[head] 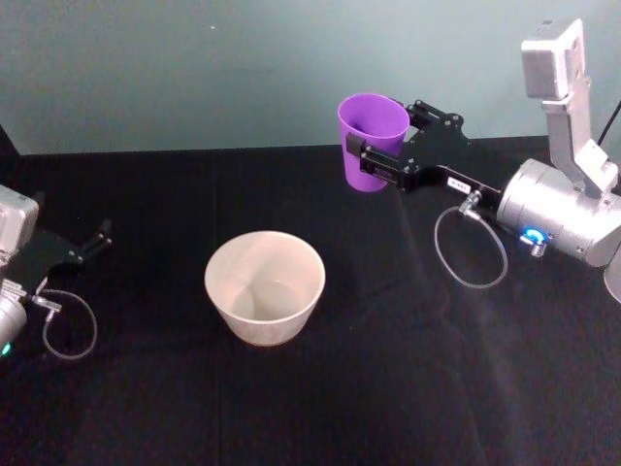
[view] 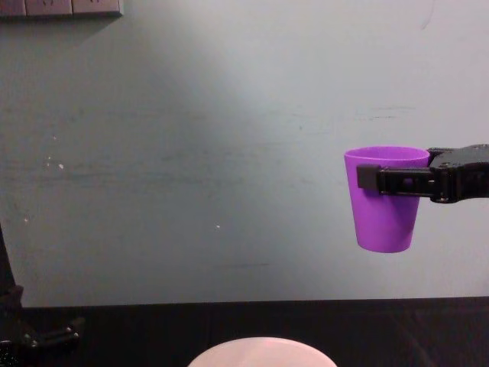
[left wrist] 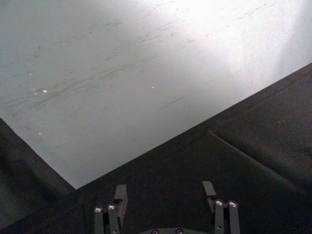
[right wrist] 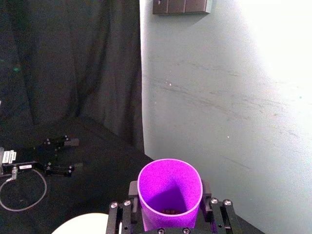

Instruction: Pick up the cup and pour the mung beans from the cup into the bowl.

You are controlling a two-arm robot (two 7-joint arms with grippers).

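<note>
My right gripper [head: 374,155] is shut on the purple cup [head: 373,139] and holds it upright in the air, up and to the right of the bowl [head: 264,286]. From the side the cup [view: 384,198] hangs well above the bowl's pale rim [view: 262,349]. Looking down into the cup [right wrist: 169,191] from the right wrist, a few mung beans [right wrist: 170,211] show at its bottom. The bowl's inside looks empty. My left gripper [head: 92,245] hangs open above the table at the far left, its fingers [left wrist: 120,197] spread over black cloth.
A black cloth [head: 388,388] covers the table, with a pale green wall [head: 194,68] behind it. The right arm's cable loop [head: 471,248] hangs over the cloth right of the bowl. A wall socket panel [view: 61,8] sits high on the left.
</note>
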